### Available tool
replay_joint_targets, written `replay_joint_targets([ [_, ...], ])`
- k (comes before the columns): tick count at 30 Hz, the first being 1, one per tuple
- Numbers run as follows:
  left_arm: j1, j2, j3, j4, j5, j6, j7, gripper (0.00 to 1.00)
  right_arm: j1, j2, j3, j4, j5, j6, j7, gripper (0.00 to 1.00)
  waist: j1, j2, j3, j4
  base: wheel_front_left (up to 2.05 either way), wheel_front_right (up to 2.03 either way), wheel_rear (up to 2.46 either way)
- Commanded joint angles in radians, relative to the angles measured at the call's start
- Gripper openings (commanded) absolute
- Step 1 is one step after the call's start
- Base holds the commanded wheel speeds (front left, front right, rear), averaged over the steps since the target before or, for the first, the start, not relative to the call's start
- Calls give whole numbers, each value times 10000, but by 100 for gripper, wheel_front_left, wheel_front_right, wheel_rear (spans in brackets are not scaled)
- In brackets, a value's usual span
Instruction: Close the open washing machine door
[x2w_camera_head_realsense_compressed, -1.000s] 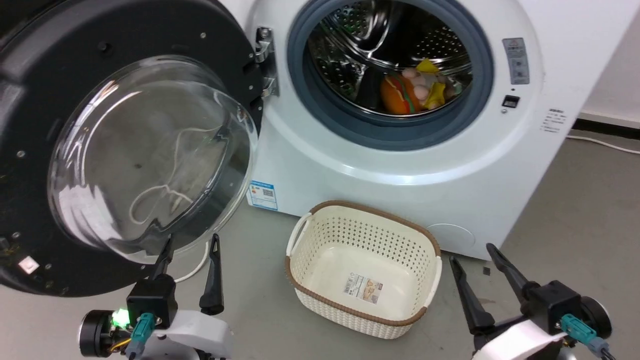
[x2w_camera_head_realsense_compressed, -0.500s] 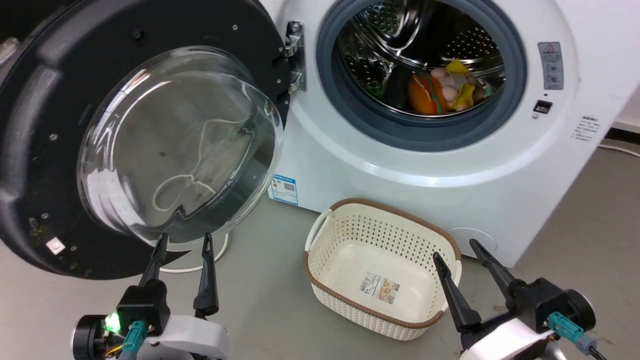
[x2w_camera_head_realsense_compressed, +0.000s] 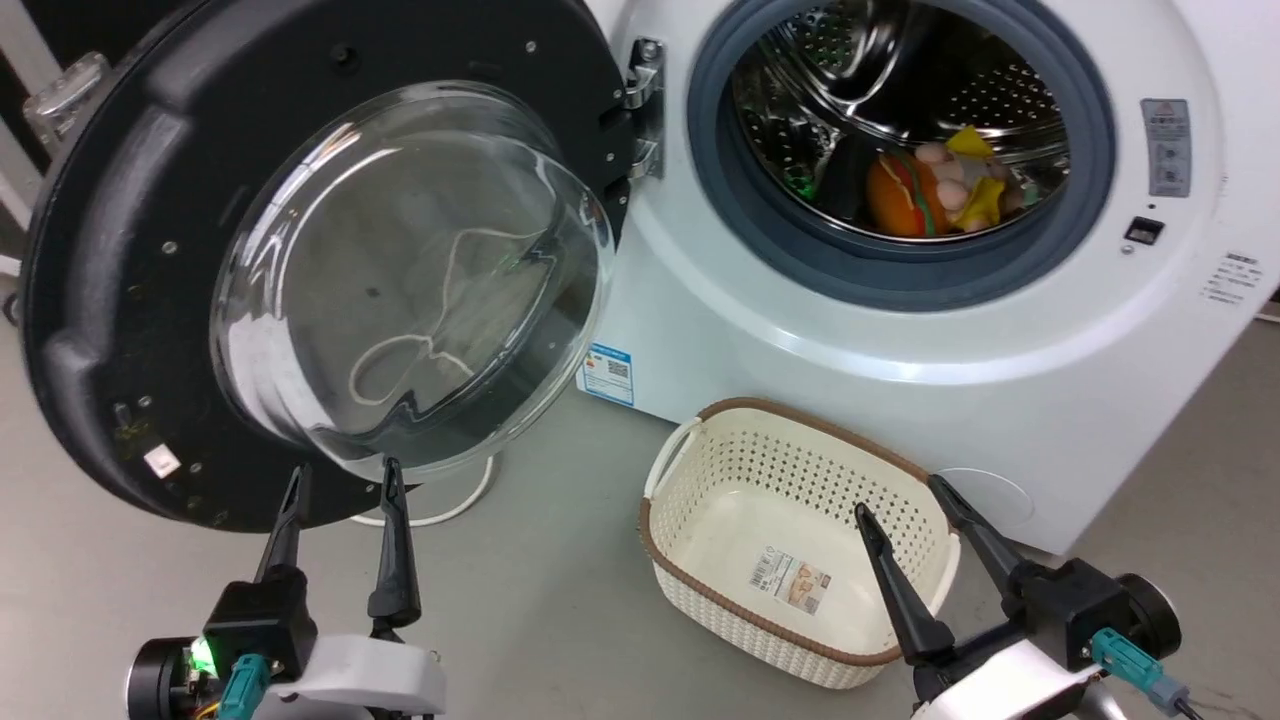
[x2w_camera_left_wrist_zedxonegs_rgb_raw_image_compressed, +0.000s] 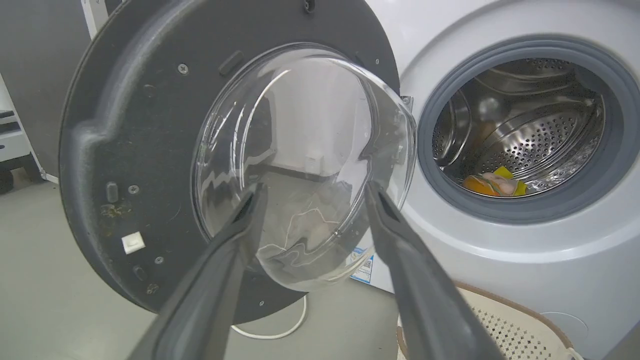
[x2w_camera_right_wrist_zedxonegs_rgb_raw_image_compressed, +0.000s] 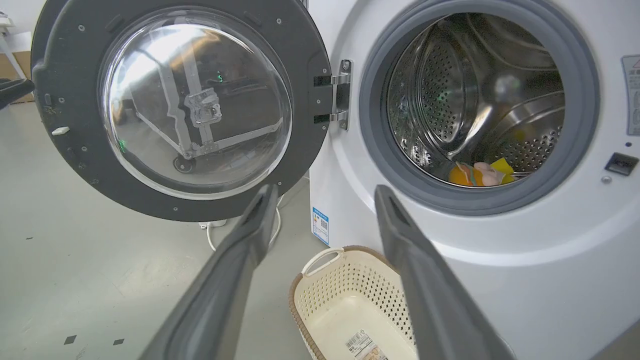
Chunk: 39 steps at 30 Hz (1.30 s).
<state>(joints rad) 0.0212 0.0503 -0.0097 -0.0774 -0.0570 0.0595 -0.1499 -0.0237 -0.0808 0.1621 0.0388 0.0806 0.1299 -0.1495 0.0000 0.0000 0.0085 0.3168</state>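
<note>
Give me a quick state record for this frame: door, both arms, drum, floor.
door: washing machine door swung wide open on its hinge
left arm: left gripper, jaws open, tips at the door's lower edge, contact unclear
right arm: right gripper, jaws open, holding nothing, above the cream basket
drum: steel drum holds colourful toys
floor: basket in front of the machine; white cable beneath the door
task: door not yet closed

Smooth grey floor (x2w_camera_head_realsense_compressed: 560, 600), even indoor light
</note>
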Motion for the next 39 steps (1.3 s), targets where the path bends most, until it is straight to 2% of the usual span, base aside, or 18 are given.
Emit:
replay_joint_targets([
  [1, 121, 1, 47, -90, -126, -72, -113, 0, -4, -60, 29, 18, 63, 5, -118, 100, 0, 0, 36, 106, 0, 0, 0],
  [6, -6, 0, 318, -306, -489, -263, -197, 0, 32, -89, 9, -44, 49, 5, -202, 100, 0, 0, 153, 278, 0, 0, 0],
  [7, -62, 0, 437, -381, -700, -296, -218, 0, 51, -85, -30, -64, 51, 5, -223, 100, 0, 0, 189, 321, 0, 0, 0],
  [8, -218, 0, 738, -482, -1412, -340, -259, 0, 100, -74, -136, -112, 74, 5, -265, 100, 0, 0, 283, 409, 0, 0, 0],
  [9, -218, 0, 738, -482, -1412, -340, -259, 0, 100, -74, -136, -112, 74, 5, -265, 100, 0, 0, 283, 409, 0, 0, 0],
  [10, -461, 0, 1096, -511, -1984, -506, -301, 0, 143, -86, -225, -172, 66, 5, -306, 100, 0, 0, 407, 502, 0, 0, 0],
  [14, -1013, 22, 1754, -426, -2412, -856, -364, 0, 213, -154, -326, -291, 33, 6, -369, 100, 0, 0, 629, 646, 0, 0, 0],
  [21, -2916, 994, 3384, 395, -3996, -1138, -260, 0, 142, -410, -371, -590, 0, 6, -515, 100, 0, 0, 1384, 685, 0, 0, 0],
  [28, -5001, 2553, 4626, 2633, -5864, -915, 1179, 0, -136, -687, -173, -665, 99, 6, -661, 100, 0, 0, 1958, 602, 0, 0, 0],
  [31, -5731, 3042, 5102, 3710, -6824, -694, 2124, 0, -253, -742, -94, -683, 153, 7, -724, 100, 0, 0, 2112, 535, 0, 0, 0],
  [36, -6733, 3476, 5714, 5358, -8750, -162, 4521, 0, -381, -898, -3, -687, 263, 7, -828, 100, 0, 0, 2316, 511, 0, 0, 0],
  [39, -7064, 3656, 5878, 5899, -9644, -45, 5845, 0, -418, -941, 55, -691, 297, 7, -891, 100, 0, 0, 2407, 533, 0, 0, 0],
])
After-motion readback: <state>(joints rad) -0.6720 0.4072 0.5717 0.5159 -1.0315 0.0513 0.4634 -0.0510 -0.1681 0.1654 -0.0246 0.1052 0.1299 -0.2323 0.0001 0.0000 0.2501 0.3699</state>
